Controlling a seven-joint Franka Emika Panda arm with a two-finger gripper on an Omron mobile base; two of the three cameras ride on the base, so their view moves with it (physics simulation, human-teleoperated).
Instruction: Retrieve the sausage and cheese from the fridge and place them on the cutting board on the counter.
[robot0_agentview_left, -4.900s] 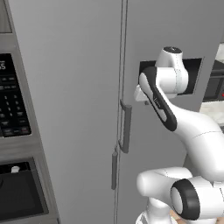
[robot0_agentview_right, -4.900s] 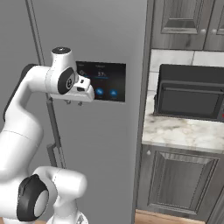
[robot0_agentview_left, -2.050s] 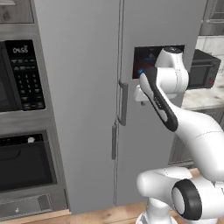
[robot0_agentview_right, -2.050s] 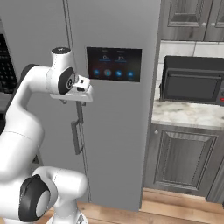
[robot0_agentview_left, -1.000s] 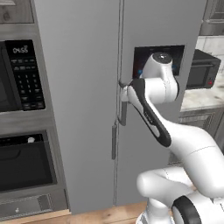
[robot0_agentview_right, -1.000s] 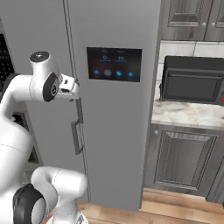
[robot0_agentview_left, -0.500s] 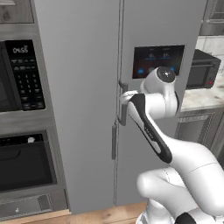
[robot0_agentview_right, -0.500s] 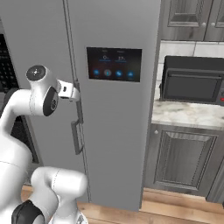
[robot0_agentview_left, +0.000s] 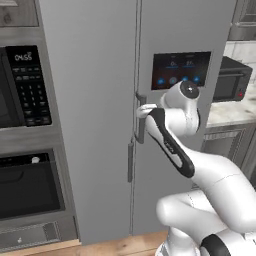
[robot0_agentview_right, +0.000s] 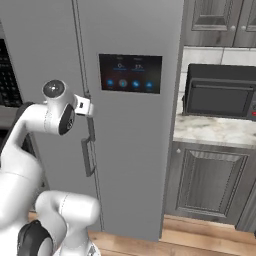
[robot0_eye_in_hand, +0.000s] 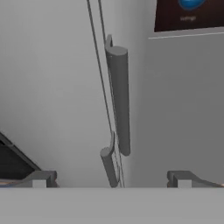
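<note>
The tall grey fridge (robot0_agentview_left: 95, 100) stands with both doors closed, so the sausage and cheese are hidden. My gripper (robot0_agentview_left: 143, 111) hovers just in front of the top of the right door's bar handle (robot0_agentview_left: 141, 127), at the seam between the doors. In the hand view the fingertips (robot0_eye_in_hand: 41, 179) stand wide apart and open, with the right door's handle (robot0_eye_in_hand: 119, 100) and the left door's lower handle (robot0_eye_in_hand: 109, 166) straight ahead between them. From the right base view, the gripper (robot0_agentview_right: 86, 106) sits at the handle (robot0_agentview_right: 91, 129). The cutting board is out of view.
A blue-lit touch panel (robot0_agentview_right: 130, 73) is set in the right fridge door. To the fridge's right, a black appliance (robot0_agentview_right: 220, 92) stands on the marbled counter (robot0_agentview_right: 210, 131) over dark grey cabinets (robot0_agentview_right: 207, 182). A black built-in microwave and oven (robot0_agentview_left: 25, 90) sit left of the fridge.
The arm has swung left and down from beside the touch panel to the door handles. Earlier still, the whole scene shifted as the base moved.
</note>
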